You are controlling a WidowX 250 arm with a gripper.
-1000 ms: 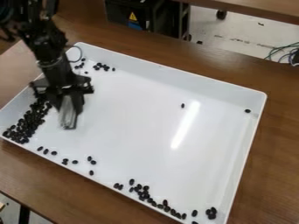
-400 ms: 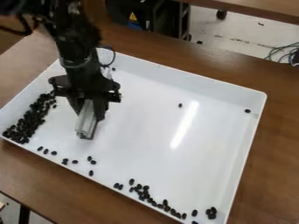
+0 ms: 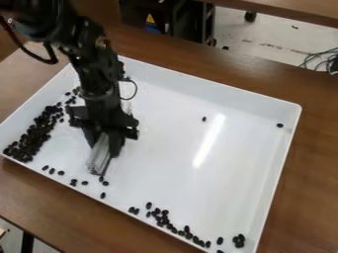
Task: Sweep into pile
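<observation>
One fat heap of black beans on the left, plus a whole lot of strays

So the gripper is pointing down over the left part of a big white tray, with the black arm coming in from the upper left. It's closed around a pale brush, one finger on either side, so the gap is just what the brush takes up. The brush leans a bit, with its lower end down by the tray floor, and a couple of loose beans sit right by that end.

As for the beans, the main heap is packed along the tray's left side and runs down into the near left corner. A smaller scatter lies above it, just left of the arm. Then there's a loose string of strays near the front wall, between the heap and the brush and a little past it. Farther right along that same wall is a second, longer clump, and beyond it a tight little bunch near the front right corner. Two loners: one bean out on the open floor of the tray next to a streak of glare, and another by the right wall.

Tray's on a brown wooden table. Behind it there's a dark cart and some cables off to the right.
</observation>
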